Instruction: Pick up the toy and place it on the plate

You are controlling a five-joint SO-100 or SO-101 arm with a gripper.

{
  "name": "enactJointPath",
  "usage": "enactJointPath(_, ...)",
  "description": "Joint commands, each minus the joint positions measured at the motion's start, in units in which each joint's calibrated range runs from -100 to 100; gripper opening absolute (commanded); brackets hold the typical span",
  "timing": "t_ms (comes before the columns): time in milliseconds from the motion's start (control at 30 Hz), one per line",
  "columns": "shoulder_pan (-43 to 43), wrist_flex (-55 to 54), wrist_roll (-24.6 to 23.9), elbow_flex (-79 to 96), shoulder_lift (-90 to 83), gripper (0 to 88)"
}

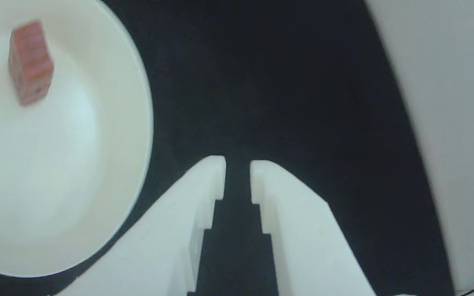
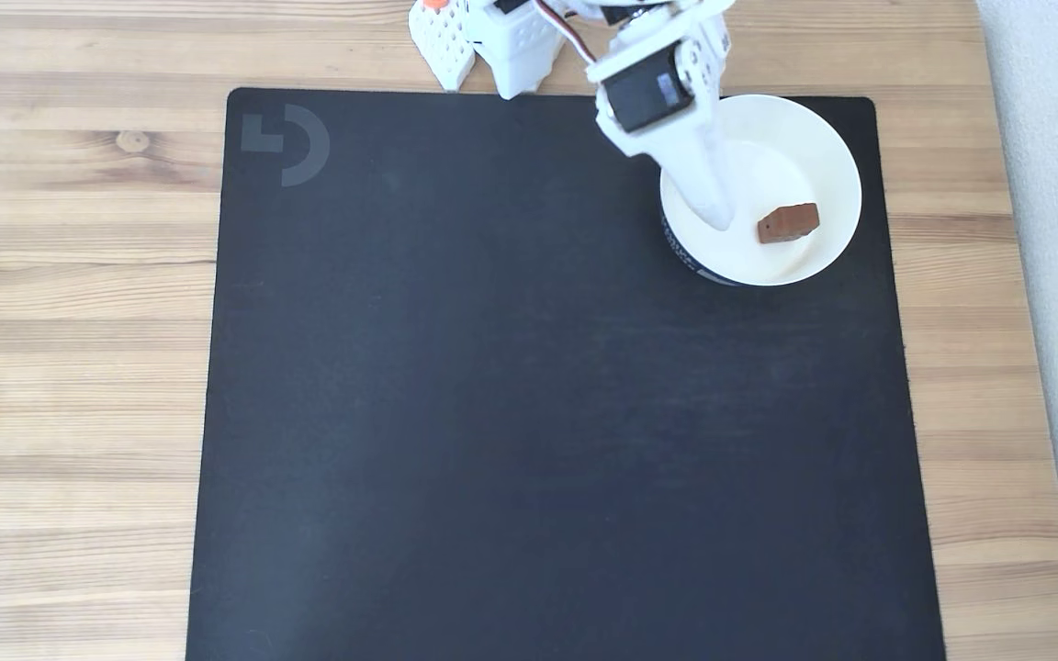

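Reddish-brown toy [image 2: 787, 223] lies inside white plate [image 2: 837, 156] at black mat [image 2: 529, 413] corner; end effector [image 1: 237, 164] empty, fingers slightly apart.

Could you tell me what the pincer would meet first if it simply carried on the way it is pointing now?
Probably the black mat: the wrist view shows the empty pincer aimed at bare mat, with the plate and toy off to its left. Depth is hard to judge.
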Motion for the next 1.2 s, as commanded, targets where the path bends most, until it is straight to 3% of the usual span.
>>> enactJointPath(0, 6.86, -0.95, 0.30, 1.14, -8.71, 2.3)
enactJointPath(167, 16.23, -0.19, 0.66, 9.16, -18.96, 2.2)
enactJointPath(400, 27.52, -0.19, 9.74, 11.87, -21.96, 2.2)
enactJointPath(567, 33.30, -0.27, 13.19, 14.93, -22.13, 2.2)
enactJointPath(800, 34.22, -0.19, 17.73, 21.24, -24.05, 2.2)
enactJointPath(1167, 34.30, 7.18, 17.94, 27.01, -35.39, 2.2)
